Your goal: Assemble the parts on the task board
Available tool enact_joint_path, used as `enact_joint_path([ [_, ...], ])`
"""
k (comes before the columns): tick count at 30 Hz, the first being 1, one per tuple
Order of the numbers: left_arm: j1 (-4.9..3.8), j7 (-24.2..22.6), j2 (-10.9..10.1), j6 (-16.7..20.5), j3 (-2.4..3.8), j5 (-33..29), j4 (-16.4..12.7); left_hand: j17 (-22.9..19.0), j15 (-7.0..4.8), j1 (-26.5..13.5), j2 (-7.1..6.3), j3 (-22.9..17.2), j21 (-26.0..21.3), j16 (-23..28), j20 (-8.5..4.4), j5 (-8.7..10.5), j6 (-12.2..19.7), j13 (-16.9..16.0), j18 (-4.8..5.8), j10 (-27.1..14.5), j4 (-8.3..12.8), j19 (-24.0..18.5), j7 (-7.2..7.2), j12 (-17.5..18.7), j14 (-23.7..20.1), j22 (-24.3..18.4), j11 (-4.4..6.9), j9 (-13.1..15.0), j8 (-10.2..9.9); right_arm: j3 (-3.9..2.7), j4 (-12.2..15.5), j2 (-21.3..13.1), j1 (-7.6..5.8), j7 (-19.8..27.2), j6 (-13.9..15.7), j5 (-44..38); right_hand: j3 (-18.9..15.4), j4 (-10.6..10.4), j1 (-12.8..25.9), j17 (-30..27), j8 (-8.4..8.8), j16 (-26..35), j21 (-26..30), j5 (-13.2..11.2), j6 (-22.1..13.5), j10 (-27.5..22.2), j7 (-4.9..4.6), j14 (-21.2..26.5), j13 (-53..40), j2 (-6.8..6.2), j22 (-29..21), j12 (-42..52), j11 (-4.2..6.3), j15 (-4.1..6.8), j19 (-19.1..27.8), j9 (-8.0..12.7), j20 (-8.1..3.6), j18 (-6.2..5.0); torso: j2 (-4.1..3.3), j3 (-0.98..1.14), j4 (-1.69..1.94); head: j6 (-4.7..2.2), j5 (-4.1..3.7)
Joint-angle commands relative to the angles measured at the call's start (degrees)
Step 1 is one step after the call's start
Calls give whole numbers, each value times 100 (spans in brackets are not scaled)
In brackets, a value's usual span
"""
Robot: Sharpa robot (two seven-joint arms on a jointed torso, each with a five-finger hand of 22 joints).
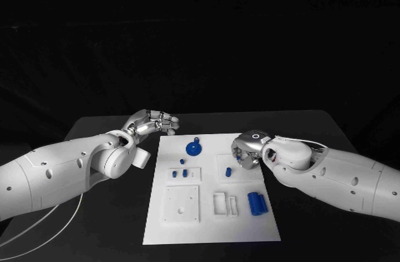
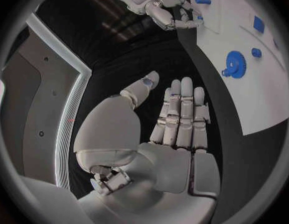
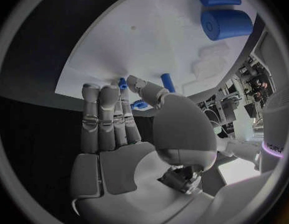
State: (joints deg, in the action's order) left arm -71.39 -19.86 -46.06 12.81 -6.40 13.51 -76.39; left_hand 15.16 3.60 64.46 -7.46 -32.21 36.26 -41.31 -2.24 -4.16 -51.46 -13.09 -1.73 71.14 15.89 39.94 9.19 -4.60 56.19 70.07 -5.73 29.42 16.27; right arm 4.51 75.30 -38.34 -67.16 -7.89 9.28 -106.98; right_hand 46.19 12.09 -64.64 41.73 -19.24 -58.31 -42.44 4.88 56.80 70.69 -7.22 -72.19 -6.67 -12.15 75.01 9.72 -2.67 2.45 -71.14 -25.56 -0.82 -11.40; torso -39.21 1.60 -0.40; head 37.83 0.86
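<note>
Presently the right hand (image 1: 247, 152) hovers at the task board's (image 1: 208, 227) right edge, fingers curled, a small blue piece between thumb and fingertips. A small blue peg (image 1: 228, 172) stands upright on the board just beside it, toward the robot. The left hand (image 1: 154, 123), empty, fingers straight, lies off the board's far-left corner, farther from the peg. The right fingertips are hard to make out.

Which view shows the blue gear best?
The head view: the gear lies whole and unblocked on the board. The left wrist view shows the gear too, but bent near the rim. In the right wrist view I cannot identify it.
</note>
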Motion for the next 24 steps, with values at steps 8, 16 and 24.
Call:
enact_joint_path([
  [8, -13, 33, 12, -132, 4, -41, -31, 23, 34, -38, 33, 42, -35, 52, 43, 20, 45, 11, -3, -28, 5, -6, -8, 37, 10, 11, -18, -3, 2, 94, -27, 41, 78, -186, -297, -428, 81, 28, -83, 104, -68, -105, -109, -38, 129, 371, 34, -13, -72, 26, 113, -48, -49, 79, -27, 1, -54, -360, 1, 2, -2, 18, -6],
  [16, -13, 54, 15, -126, 4, -41, -40, 34, 35, -39, 33, 45, -39, 66, 45, 27, 51, 13, -5, -34, 4, -5, -6, 41, 13, 14, -20, -4, 0, 113, -38, 60, 88, -273, -207, -592, 181, 60, -140, 229, -113, -203, -240, -57, 251, 495, 79, -27, -164, 46, 128, -53, -7, 119, -60, 3, -87, -360, 2, 0, -3, 24, -22],
  [24, -13, 55, 14, -109, 4, -41, -41, 42, 35, -36, 37, 44, -42, 75, 45, 27, 54, 14, -7, -35, 4, -4, -6, 43, 16, 17, -21, -5, 0, 118, 11, 54, 97, -327, -35, -690, 287, 60, -171, 387, -163, -314, -430, -78, 389, 656, 132, -76, -286, 27, 130, -42, 53, 177, -119, -1, -142, -360, 3, 1, -2, 21, -36],
])
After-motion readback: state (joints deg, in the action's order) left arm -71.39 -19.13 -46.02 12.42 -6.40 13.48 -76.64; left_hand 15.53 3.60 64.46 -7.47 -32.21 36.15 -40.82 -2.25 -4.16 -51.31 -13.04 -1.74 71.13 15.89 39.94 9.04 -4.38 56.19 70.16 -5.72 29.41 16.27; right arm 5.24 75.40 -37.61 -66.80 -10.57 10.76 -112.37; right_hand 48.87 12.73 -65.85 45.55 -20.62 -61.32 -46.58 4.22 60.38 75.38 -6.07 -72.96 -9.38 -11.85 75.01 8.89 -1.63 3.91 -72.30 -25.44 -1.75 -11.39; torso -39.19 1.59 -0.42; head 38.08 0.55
